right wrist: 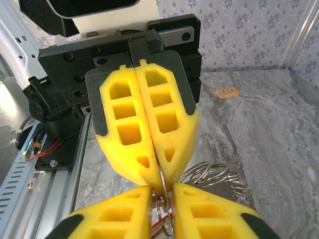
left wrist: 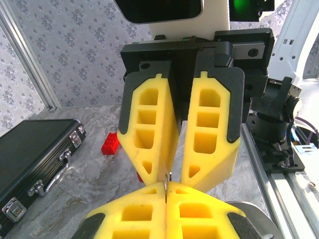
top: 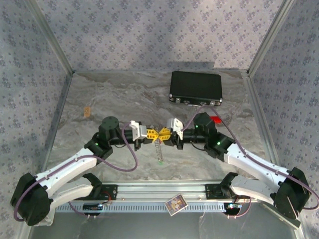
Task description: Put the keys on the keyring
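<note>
Tools meet tip to tip above the centre of the worktop (top: 124, 99). The left tool (left wrist: 167, 189) is closed on a thin wire of the keyring (right wrist: 213, 175), its yellow fingers (right wrist: 130, 134) pressed flat together. The right tool (right wrist: 162, 189) faces it, jaws a little apart with silvery loops between them; whether it grips them I cannot tell. From that meeting point the keyring trails toward 6 o'clock. A black case (top: 195, 87) lies at 1 o'clock, a red block (top: 215, 119) at 3 o'clock near the right arm (top: 249, 162), a small tan tag (top: 86, 111) at 10 o'clock.
</note>
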Tool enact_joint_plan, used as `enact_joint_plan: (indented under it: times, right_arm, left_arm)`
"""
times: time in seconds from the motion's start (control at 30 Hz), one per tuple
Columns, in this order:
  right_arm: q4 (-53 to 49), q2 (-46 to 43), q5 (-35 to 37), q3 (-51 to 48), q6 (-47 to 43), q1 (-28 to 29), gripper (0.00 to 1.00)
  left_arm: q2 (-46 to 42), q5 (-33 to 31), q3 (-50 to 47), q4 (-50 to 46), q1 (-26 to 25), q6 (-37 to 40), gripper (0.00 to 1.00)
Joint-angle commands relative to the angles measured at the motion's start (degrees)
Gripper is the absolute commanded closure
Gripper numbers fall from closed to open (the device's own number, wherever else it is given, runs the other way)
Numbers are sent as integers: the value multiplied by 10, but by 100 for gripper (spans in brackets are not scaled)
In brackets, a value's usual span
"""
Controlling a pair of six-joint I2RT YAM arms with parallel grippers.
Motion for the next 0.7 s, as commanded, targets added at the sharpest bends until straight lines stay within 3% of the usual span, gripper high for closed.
enact_joint_plan:
  times: [0.0, 0.07, 0.17, 0.23, 0.33, 0.5, 0.67]
  right_arm:
    - [20, 8, -8, 4, 3, 6, 89]
    - [22, 7, -10, 5, 3, 6, 98]
    - [7, 0, -4, 11, -8, 6, 100]
    - [-24, -4, 6, 23, -26, 6, 100]
    - [-86, -3, 20, 48, -62, 6, 100]
    - [-173, 14, 29, 94, -105, 7, 100]
    - [-222, 31, 43, 129, -132, 14, 100]
  left_arm:
    - [1, 32, 6, 48, -4, -8, 100]
    - [1, 31, 6, 48, -4, -8, 100]
    - [-1, 11, 9, 29, -3, -3, 99]
    - [-3, -21, 22, -22, -4, 19, 81]
    - [-9, -56, 41, -105, -3, 53, 66]
    - [-1, -79, 75, -211, -4, 101, 65]
    - [5, -68, 90, -235, -4, 113, 70]
